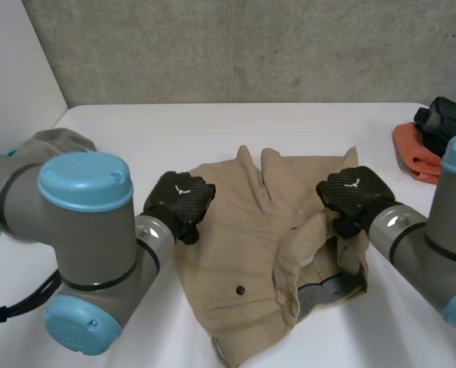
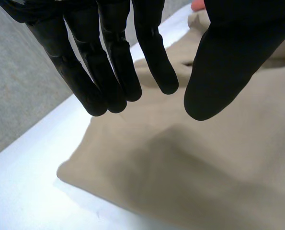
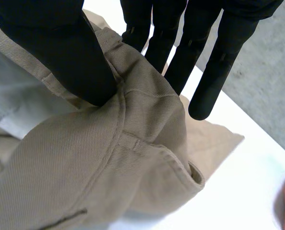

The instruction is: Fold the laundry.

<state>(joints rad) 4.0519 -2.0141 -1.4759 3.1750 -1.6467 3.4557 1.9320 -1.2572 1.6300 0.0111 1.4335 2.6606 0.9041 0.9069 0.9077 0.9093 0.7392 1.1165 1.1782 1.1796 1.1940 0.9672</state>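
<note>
Two hands and one garment, logged view by view.

**Head view.**
- Tan shorts (image 1: 243,253) lie on the white bench (image 1: 159,130), legs pointing away from me.
- The left hand (image 1: 180,201) sits at the shorts' left edge.
- The right hand (image 1: 352,193) sits at the shorts' right side, where the waistband (image 1: 308,245) is raised and rolled toward the middle.
- An orange cloth (image 1: 413,153) lies well off the shorts' right side, with a dark item (image 1: 446,116) touching it.
- A grey-brown heap (image 1: 55,142) lies well off the shorts' left side.

**Left wrist view.**
- The fingers (image 2: 108,72) are straight and set apart from the thumb (image 2: 228,62), gripping nothing.
- They hang just above the shorts (image 2: 204,172), near the left edge and its corner.

**Right wrist view.**
- The thumb (image 3: 61,48) presses on the waistband (image 3: 147,143).
- The straight fingers (image 3: 219,62) stand on the far side, so the cloth is pinched between thumb and fingers.
- A belt loop (image 3: 132,141) shows just past the thumb.

**Risks, as I judge them.**
- The pinch is shallow and sits on thick seamed cloth. If I pull across too fast, the band may slip out and drop in a crumple.
- The left hand anchors nothing. A pull from the right could drag the whole shorts sideways across the bench instead of folding them.
- The rolled waistband may trap a crease under the fold.
- If I close the left fingers at the very edge, I may catch only the top layer.
</note>
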